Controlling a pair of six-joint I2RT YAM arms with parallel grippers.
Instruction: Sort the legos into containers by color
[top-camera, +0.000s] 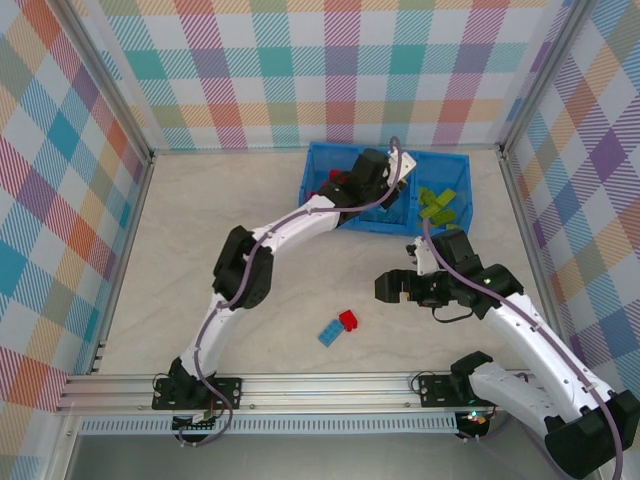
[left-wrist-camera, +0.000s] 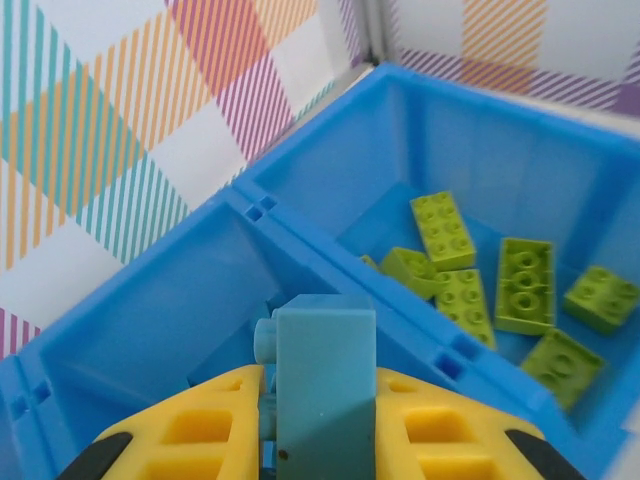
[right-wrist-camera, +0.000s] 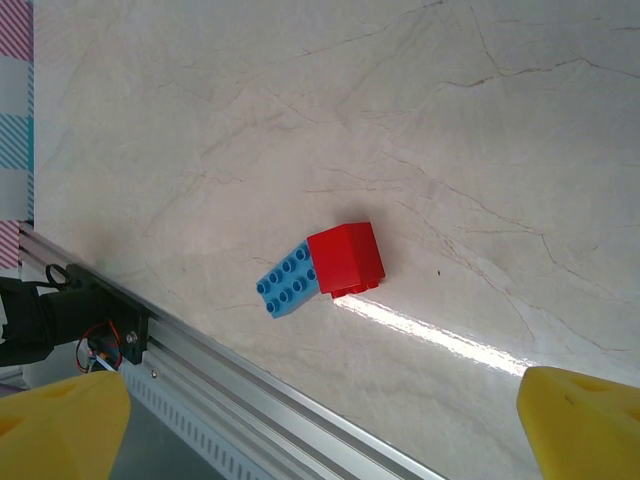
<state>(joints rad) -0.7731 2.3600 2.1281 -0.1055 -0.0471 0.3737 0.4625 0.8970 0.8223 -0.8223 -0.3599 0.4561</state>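
Surface (top-camera: 200, 220) of pale marbled laminate carries the bright blue plastic three-compartment bin (left-wrist-camera: 500, 140). Left hand (left-wrist-camera: 320, 430) clamps a light blue rectangular plastic brick (left-wrist-camera: 325, 365) above the middle compartment. Right hand (right-wrist-camera: 322, 425) hangs wide open. Lime green bricks (left-wrist-camera: 525, 285) lie in the right compartment (red bricks (top-camera: 335, 178) in the left). Outstanding, apparently: the held piece, plus a red brick (right-wrist-camera: 346, 259) touching a loose light blue brick (right-wrist-camera: 288, 283).
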